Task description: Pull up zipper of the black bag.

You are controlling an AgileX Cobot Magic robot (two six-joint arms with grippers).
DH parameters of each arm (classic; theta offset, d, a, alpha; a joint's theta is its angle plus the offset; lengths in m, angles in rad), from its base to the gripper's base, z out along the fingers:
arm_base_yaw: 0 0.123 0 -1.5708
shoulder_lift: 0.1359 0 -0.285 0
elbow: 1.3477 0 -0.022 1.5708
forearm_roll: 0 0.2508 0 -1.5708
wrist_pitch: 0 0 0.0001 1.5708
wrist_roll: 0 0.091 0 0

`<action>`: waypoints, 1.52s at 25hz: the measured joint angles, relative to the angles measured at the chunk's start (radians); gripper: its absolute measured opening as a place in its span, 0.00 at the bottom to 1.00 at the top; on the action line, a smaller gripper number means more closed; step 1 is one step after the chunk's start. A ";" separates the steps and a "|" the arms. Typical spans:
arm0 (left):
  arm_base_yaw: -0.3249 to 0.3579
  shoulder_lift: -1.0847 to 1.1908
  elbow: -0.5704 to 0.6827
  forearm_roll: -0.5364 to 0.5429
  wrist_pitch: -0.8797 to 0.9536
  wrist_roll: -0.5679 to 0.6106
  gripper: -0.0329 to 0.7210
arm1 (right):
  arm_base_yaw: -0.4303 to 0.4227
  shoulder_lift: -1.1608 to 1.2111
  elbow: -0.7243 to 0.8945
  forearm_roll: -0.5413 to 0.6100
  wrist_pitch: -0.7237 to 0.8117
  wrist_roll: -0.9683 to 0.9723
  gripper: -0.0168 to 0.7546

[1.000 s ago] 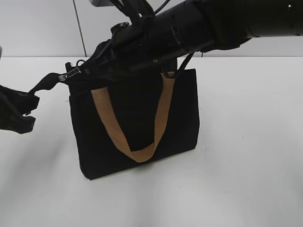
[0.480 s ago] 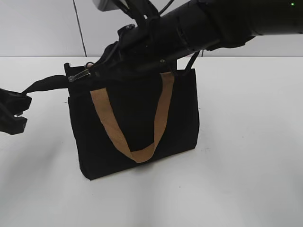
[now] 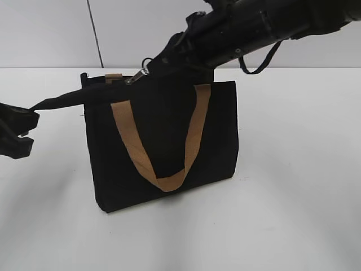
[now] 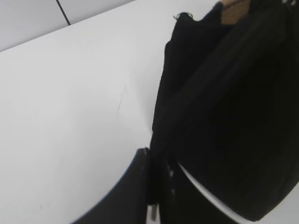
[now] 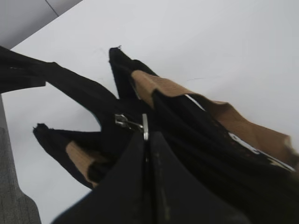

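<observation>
The black bag (image 3: 163, 141) stands upright on the white table, one tan strap handle (image 3: 189, 141) hanging down its front. My right gripper (image 3: 148, 70) reaches in from the upper right and is shut on the silvery zipper pull (image 3: 138, 76) above the bag's top edge, left of the middle. The right wrist view shows the pull (image 5: 131, 122) pinched at my right gripper's (image 5: 148, 140) tips. My left gripper (image 3: 22, 121) is shut on a black fabric strip (image 3: 62, 100) stretched out from the bag's top left corner. The left wrist view shows my left gripper (image 4: 156, 196) closed on that strip (image 4: 161, 140).
The white table (image 3: 293, 197) spreads around the bag. A grey wall with a dark vertical seam (image 3: 93, 34) stands behind. My right arm (image 3: 265, 22) crosses above the bag's top right.
My right gripper has moved to the right along the bag's top edge, taking the zipper pull from near the left corner toward the middle. My left gripper holds the strip almost still.
</observation>
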 joint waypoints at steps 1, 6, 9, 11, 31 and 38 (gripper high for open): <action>0.000 0.000 0.000 0.000 0.002 0.000 0.06 | -0.016 -0.004 0.000 -0.008 0.009 0.001 0.02; 0.000 0.000 0.000 0.000 0.008 0.000 0.06 | -0.110 -0.016 0.000 -0.061 0.076 0.033 0.02; 0.000 0.000 0.000 0.000 0.018 0.000 0.06 | -0.162 -0.016 0.000 -0.094 0.108 0.060 0.02; 0.000 0.000 0.000 0.000 0.021 0.000 0.06 | -0.194 -0.016 0.000 -0.113 0.120 0.077 0.02; 0.001 0.000 0.000 -0.122 0.044 0.000 0.22 | -0.255 -0.049 0.000 -0.153 0.217 0.132 0.47; 0.001 0.000 -0.078 -0.312 0.229 0.000 0.57 | -0.169 -0.116 0.000 -0.344 0.241 0.261 0.58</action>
